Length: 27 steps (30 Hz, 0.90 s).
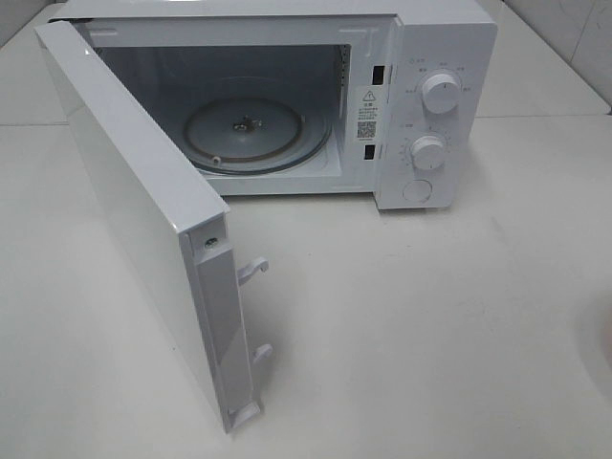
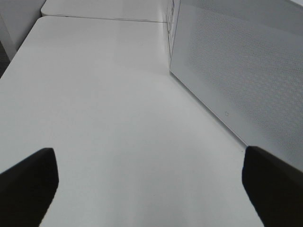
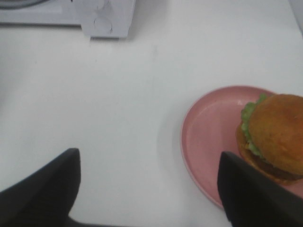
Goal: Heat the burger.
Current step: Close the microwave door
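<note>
White microwave [image 1: 287, 105] across the top of the high view, door [image 1: 143, 210] swung wide toward lower left, two latch hooks [image 1: 253, 273] jutting from its free edge. Inside, bare glass turntable [image 1: 244, 134] on the cavity floor. Two round knobs [image 1: 440, 93] stacked on the control panel at upper right, a round button below them. White table [image 1: 430, 335] filling the rest of that view; neither arm visible there. In the left wrist view, left gripper [image 2: 149, 182] with jaws spread wide, nothing between them, dark fingertips [image 2: 28, 182] at the lower corners, over bare table beside the door's dotted panel at right. In the right wrist view, right gripper [image 3: 149, 187] likewise wide apart and holding nothing. Burger [image 3: 274, 137] on a pink plate [image 3: 208, 137] at right edge of that frame, just beside the right-hand fingertip, off to one side of the gap; microwave's knob corner at upper left, well apart.
</note>
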Motion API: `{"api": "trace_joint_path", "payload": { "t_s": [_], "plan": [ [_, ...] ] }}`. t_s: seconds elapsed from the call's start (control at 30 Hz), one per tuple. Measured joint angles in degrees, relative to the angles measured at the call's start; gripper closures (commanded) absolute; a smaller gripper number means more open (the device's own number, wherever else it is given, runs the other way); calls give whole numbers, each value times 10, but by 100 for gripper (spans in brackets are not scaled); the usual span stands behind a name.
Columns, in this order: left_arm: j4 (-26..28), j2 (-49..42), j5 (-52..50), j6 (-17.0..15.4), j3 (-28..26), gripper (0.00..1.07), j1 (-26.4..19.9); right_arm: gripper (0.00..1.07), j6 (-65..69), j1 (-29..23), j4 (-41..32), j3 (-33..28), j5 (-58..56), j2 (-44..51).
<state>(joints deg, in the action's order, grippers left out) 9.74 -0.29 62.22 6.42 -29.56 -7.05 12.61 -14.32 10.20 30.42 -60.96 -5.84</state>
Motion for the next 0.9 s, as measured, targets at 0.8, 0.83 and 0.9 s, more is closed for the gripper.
{"api": "trace_joint_path", "payload": {
  "t_s": [0.8, 0.83, 0.9],
  "plan": [
    [0, 0, 0, 0, 0, 9, 0, 31, -19, 74, -42, -21, 52, 61],
    [0, 0, 0, 0, 0, 9, 0, 31, -19, 74, -42, -21, 52, 61],
    [0, 0, 0, 0, 0, 9, 0, 31, -19, 74, -42, -21, 52, 61]
  ]
}}
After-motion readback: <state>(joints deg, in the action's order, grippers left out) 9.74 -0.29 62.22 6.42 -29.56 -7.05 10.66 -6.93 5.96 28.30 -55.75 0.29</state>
